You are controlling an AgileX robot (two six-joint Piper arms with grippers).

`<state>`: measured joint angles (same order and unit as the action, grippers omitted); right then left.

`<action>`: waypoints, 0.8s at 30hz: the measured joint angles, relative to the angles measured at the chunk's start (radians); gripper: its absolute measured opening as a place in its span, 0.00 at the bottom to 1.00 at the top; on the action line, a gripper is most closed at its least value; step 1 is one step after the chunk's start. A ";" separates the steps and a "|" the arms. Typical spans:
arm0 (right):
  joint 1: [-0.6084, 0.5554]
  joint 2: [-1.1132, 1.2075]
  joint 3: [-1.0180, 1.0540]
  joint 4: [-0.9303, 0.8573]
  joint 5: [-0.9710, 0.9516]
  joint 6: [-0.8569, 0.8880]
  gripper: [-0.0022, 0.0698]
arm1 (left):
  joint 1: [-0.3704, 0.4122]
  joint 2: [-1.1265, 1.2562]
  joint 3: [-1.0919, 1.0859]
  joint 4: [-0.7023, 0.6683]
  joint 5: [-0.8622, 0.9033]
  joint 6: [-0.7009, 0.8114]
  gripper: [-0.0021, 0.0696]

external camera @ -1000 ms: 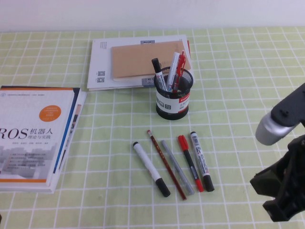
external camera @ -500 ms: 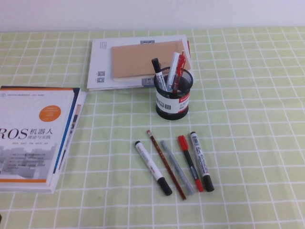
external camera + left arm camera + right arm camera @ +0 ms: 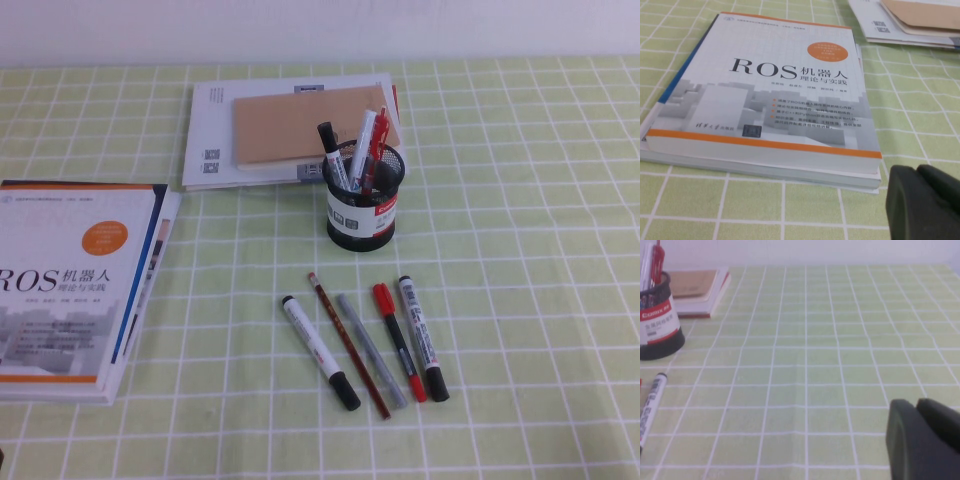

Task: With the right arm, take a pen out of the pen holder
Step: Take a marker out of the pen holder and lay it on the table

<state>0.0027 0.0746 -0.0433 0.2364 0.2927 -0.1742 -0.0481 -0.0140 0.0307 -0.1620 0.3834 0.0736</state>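
A black mesh pen holder (image 3: 360,205) with a white and red label stands at the table's middle, just in front of the stacked books. Three pens (image 3: 362,150) stick up out of it: a black-capped marker, a white one and a red one. Neither arm shows in the high view. In the right wrist view my right gripper (image 3: 916,404) is shut and empty, low over the green checked cloth, well to the right of the pen holder (image 3: 657,325). My left gripper (image 3: 916,170) is shut beside the ROS book (image 3: 790,95).
Several pens (image 3: 365,340) lie side by side on the cloth in front of the holder; the rightmost marker (image 3: 651,402) shows in the right wrist view. A tan notebook on white books (image 3: 290,125) lies behind the holder. The ROS book (image 3: 75,280) lies at the left.
One second ago the right arm filled the lower right corner of the high view. It has drawn back out of that view. The leftmost white marker has rolled slightly to the right; the other pens and holder stay put.
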 joint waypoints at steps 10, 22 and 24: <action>-0.005 -0.082 0.069 0.004 -0.055 -0.005 0.01 | 0.000 0.000 0.000 0.000 0.000 0.000 0.02; -0.005 -0.082 0.070 0.006 0.093 -0.005 0.01 | 0.000 0.000 0.000 0.000 0.000 0.000 0.02; -0.005 -0.082 0.070 0.006 0.093 -0.005 0.01 | 0.000 0.000 0.000 0.000 0.000 0.000 0.02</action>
<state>-0.0025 -0.0078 0.0265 0.2425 0.3858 -0.1788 -0.0481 -0.0140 0.0307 -0.1620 0.3834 0.0736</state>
